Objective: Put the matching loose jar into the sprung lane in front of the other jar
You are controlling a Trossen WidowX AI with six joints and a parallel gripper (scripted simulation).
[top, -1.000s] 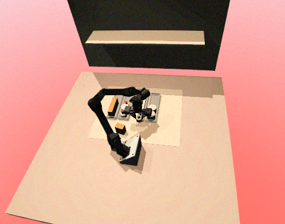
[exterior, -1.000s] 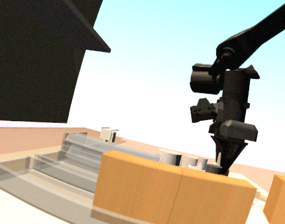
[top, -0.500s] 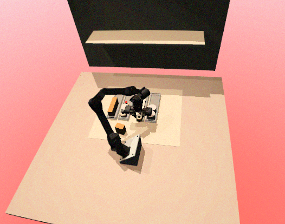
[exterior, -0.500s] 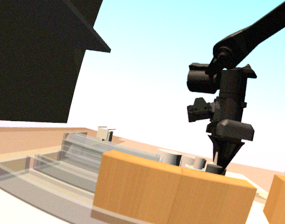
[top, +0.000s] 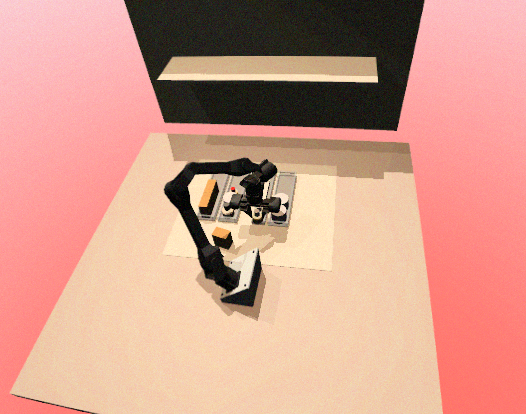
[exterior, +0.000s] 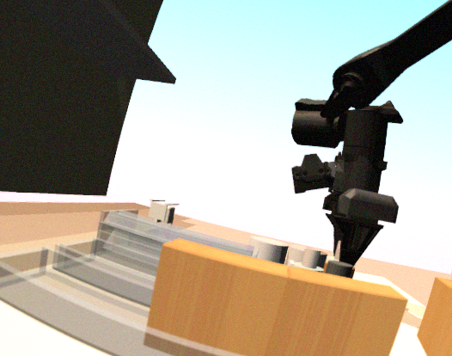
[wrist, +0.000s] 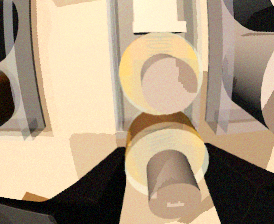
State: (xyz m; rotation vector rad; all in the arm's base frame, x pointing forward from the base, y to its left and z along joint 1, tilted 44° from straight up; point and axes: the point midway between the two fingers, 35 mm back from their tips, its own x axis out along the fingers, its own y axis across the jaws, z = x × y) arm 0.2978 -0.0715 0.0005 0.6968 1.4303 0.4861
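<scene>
Jar lane (wrist: 121, 63) runs straight ahead of your jaws, old jar (wrist: 160, 75) standing in it just beyond. Gripper (wrist: 164, 183) pinches the new jar (wrist: 166, 156) at the lane mouth, apparently touching the old one. Push slow and centred; release only behind the stop.
</scene>
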